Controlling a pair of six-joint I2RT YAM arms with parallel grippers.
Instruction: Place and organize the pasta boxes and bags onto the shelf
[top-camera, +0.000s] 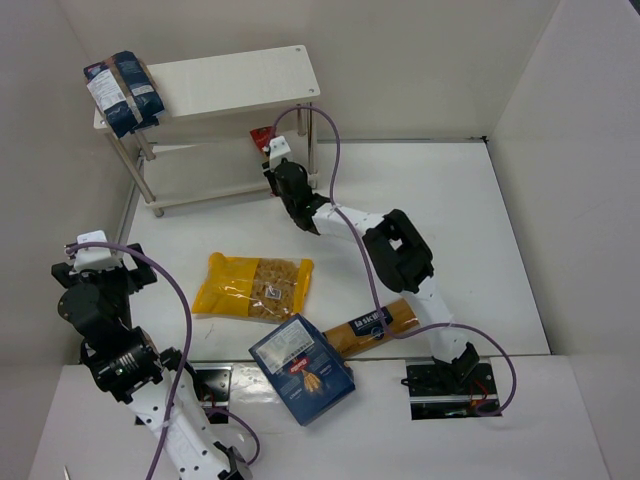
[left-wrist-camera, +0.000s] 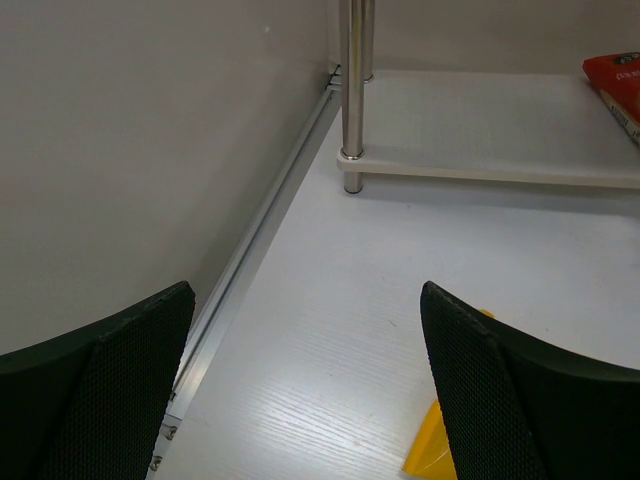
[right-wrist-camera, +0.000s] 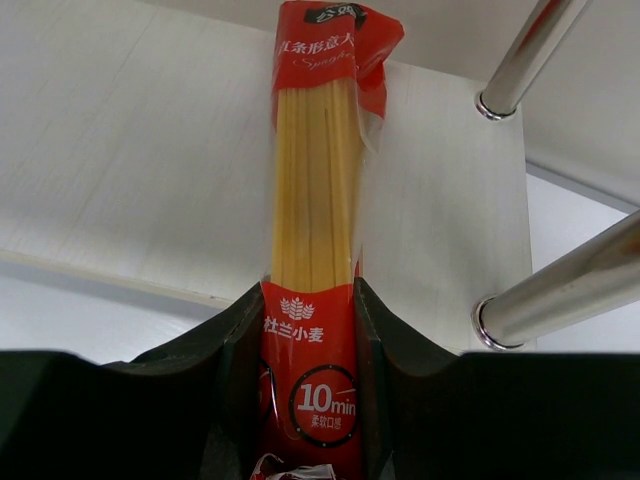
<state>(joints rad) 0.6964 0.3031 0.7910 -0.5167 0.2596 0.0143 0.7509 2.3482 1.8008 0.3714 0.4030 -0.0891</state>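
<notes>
right gripper (right-wrist-camera: 308, 320) clamps red spaghetti pack (right-wrist-camera: 315, 200), seemingly resting on lower shelf board (right-wrist-camera: 130, 150).

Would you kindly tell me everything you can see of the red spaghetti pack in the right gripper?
The red spaghetti pack is a long, narrow packet: red printed ends with white lettering and a "10 min" mark, and a clear middle showing straight pale-yellow strands. The film looks thin and crinkled at the far end. The right gripper is shut on its near end, and its far part extends over the shelf's lower board.
</notes>
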